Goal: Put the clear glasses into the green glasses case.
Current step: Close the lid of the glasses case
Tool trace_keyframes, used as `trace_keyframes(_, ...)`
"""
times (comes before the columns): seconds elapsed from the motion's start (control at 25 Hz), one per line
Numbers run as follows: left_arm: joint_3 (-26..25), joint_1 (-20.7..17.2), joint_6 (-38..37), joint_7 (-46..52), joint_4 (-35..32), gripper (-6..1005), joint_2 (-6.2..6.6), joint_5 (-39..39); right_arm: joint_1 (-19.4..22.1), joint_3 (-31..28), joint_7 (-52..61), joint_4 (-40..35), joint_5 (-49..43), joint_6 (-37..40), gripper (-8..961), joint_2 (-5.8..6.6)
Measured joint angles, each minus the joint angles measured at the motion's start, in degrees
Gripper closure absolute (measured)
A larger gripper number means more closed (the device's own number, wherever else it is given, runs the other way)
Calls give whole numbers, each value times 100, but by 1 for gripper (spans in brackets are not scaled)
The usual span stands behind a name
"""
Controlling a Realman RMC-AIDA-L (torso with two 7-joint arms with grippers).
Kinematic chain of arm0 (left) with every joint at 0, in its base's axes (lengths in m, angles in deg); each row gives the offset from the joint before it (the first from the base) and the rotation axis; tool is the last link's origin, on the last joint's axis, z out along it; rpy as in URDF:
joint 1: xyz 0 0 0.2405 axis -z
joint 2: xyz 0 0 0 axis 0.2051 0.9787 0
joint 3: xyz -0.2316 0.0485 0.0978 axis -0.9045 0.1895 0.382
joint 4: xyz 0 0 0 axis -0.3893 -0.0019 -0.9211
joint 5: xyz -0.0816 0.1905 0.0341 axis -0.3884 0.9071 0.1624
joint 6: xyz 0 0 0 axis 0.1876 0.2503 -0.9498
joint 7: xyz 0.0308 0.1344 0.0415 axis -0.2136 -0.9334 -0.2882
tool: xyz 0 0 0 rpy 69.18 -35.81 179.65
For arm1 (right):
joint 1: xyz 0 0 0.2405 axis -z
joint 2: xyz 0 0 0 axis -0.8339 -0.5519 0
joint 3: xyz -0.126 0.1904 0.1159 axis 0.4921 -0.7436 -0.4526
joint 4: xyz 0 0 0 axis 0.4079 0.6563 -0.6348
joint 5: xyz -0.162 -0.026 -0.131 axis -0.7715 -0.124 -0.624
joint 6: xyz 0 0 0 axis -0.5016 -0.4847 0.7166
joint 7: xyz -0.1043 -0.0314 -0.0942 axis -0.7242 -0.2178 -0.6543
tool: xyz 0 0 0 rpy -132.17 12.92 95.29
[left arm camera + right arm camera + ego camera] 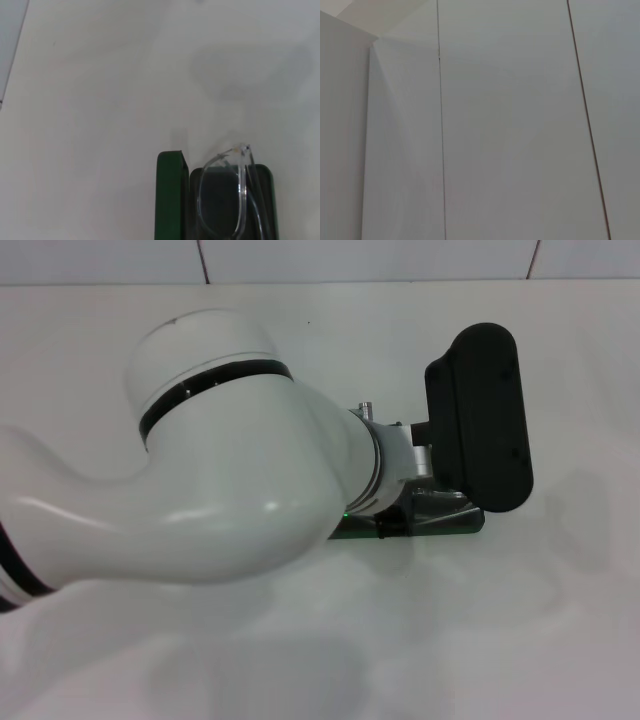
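The green glasses case (pixel 170 200) lies open on the white table, with its lid standing on edge beside the dark-lined base (pixel 217 200). The clear glasses (pixel 240 185) rest over that lining, folded, with one end reaching just past the base's end rim. In the head view my left arm (pixel 230 480) covers most of the case (pixel 420 528); only a green strip and a clear bit of the glasses (pixel 440 505) show under it. The left gripper's black housing (pixel 480 420) hangs directly above the case. My right gripper is out of view.
The case lies on a white table (pixel 560 620) that spreads on all sides of it. A tiled wall (pixel 360 260) runs along the far edge. The right wrist view shows only pale wall panels (pixel 510 125).
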Motion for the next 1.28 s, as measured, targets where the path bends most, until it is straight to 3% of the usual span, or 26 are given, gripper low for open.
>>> trace_keyframes(0.4, -191, -404, -224, -24, -772, 708, 3, -11, -49, 6, 17, -1, -78, -21, 937, 0)
trace_keyframes(0.64, -635, -1119, -221, -189, -1789, 723, 8, -71, -336, 11, 64, -72, -896, -34, 937, 11)
trace_keyframes(0.76, -969, -1609, -120, -501, -2325, 730, 8, -502, -565, 11, 111, -90, -1536, -80, 936, 58)
trace_keyframes(0.96, -1938, -2436, 352, -1713, -2681, 743, 14, -2529, -839, 10, 172, -322, -2393, -168, 936, 56)
trace_keyframes(1.04, -2420, -2714, 430, -2426, -2654, 789, 14, -3649, -877, 17, 224, -495, -2597, -185, 937, 0)
trace_keyframes(1.08, -2420, -2714, 430, -2426, -2654, 834, 14, -3649, -903, 37, 262, -619, -2738, -190, 937, -37)
trace_keyframes(1.12, -3071, -3085, 325, -3350, -2496, 878, 22, -5120, -928, 74, 300, -725, -2886, -192, 937, -72)
trace_keyframes(1.28, -3864, -3385, -177, -4396, -2072, 880, 31, -6607, -972, 233, 494, -1238, -3292, -192, 937, -248)
